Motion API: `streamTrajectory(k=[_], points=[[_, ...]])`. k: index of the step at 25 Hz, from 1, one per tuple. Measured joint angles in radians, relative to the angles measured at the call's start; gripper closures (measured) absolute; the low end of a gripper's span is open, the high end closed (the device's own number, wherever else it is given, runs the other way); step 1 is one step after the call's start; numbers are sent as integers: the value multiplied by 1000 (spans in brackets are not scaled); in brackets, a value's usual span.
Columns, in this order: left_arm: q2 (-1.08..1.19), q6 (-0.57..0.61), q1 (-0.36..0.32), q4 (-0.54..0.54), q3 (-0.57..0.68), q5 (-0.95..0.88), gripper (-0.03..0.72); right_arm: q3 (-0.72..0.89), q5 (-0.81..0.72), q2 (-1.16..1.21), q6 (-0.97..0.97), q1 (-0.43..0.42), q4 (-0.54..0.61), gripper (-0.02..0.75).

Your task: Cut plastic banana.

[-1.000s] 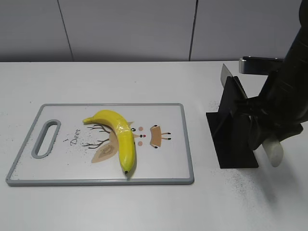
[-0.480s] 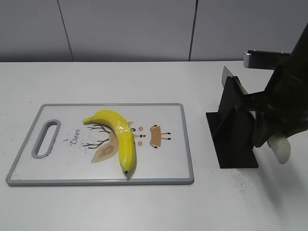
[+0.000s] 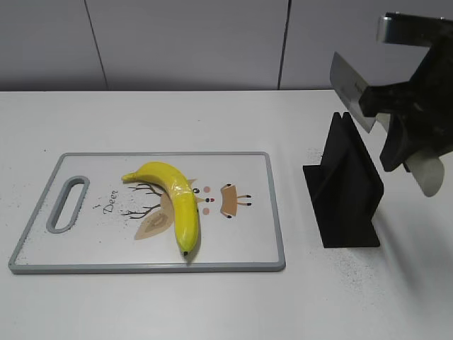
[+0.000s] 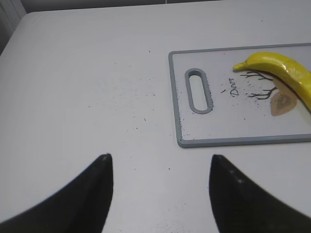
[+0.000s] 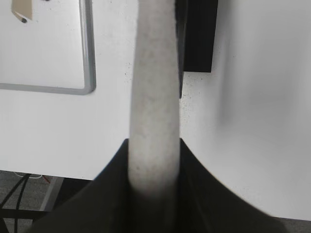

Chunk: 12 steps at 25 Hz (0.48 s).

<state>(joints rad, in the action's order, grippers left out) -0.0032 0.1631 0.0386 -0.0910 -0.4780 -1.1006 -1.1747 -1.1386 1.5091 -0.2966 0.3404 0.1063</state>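
From the front, the banana (image 3: 175, 200) lies on the board (image 3: 241, 244), curved, its stem end toward the board's handle slot (image 3: 67, 204) and its dark tip near the front edge, partly over the deer drawing (image 3: 150, 212). The board sits flat on the white desk (image 3: 177, 304). To the right stands a black holder (image 3: 347, 185), apart from the board. Above it the right gripper (image 3: 405, 138) hangs in the air with a knife (image 3: 352, 90) clamped in it, the grey blade pointing up and left, clear of the holder's top, the pale handle end sticking out lower right.

The left wrist camera shows the left gripper (image 4: 160, 167) over bare desk, its two dark fingers (image 4: 99, 182) spread wide with nothing between them. Just ahead is the board's handle end, with the banana's stem end on it at the right edge of the view.

The right wrist camera looks down the pale knife handle (image 5: 153, 97), gripped tight between the right fingers (image 5: 109, 194). Beyond it I can make out the board's corner and what looks like the holder's base, though the handle hides much of that.
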Motion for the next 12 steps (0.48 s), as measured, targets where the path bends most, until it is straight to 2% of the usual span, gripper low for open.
streamTrajectory(k=[7,12], points=[[0,0,0,0,0,0,103,-136,-77,-16,16,0,-40,577],[13,5,0,0,-12,8,103,-217,-80,-16,231,0,-25,577]])
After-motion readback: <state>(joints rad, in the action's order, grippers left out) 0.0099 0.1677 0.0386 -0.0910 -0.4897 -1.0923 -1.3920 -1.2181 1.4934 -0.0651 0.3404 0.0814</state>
